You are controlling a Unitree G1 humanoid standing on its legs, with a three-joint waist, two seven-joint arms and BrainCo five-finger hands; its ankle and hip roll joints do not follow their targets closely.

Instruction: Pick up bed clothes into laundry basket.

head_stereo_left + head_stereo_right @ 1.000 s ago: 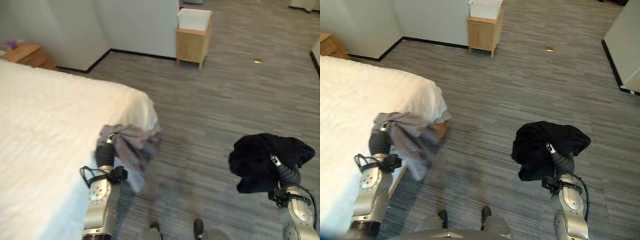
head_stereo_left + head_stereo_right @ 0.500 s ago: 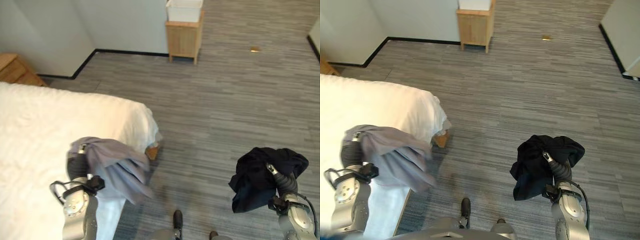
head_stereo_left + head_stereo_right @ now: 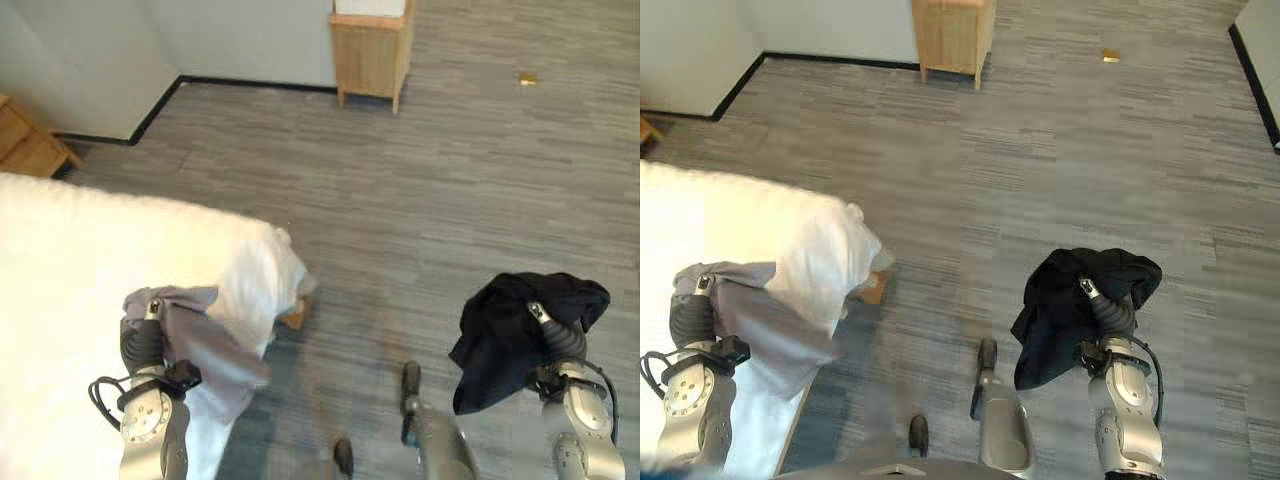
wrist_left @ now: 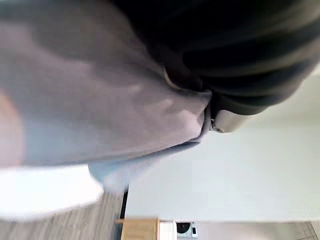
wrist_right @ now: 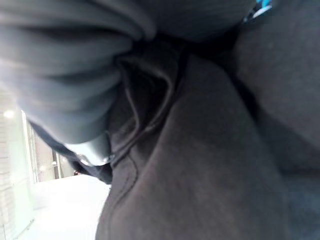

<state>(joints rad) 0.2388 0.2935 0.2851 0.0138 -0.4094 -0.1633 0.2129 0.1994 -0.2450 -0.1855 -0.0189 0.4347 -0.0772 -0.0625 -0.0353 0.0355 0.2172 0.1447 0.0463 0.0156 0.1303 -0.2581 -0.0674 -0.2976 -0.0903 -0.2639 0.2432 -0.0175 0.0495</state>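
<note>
The white bed [image 3: 90, 260] takes up the left of the head views, grey plank floor [image 3: 430, 180] runs away to the right, and a wooden side table [image 3: 372, 45] stands against the far wall. Both garments are in the air: the grey garment [image 3: 200, 335] is draped over the left hand [image 3: 143, 340] at the bed's corner, and the black garment [image 3: 505, 335] is bundled over the right hand [image 3: 550, 335] above open floor. So this looks like the carry step, pick-up done, and the next move calls for reaching the laundry basket (on the side table) and bringing both loads over it. The wrist views add close detail: grey cloth bunched against the left hand's dark cover, black folds pressed against the right hand. Fingers are partly buried in fabric on both sides, closed on the garments.
</note>
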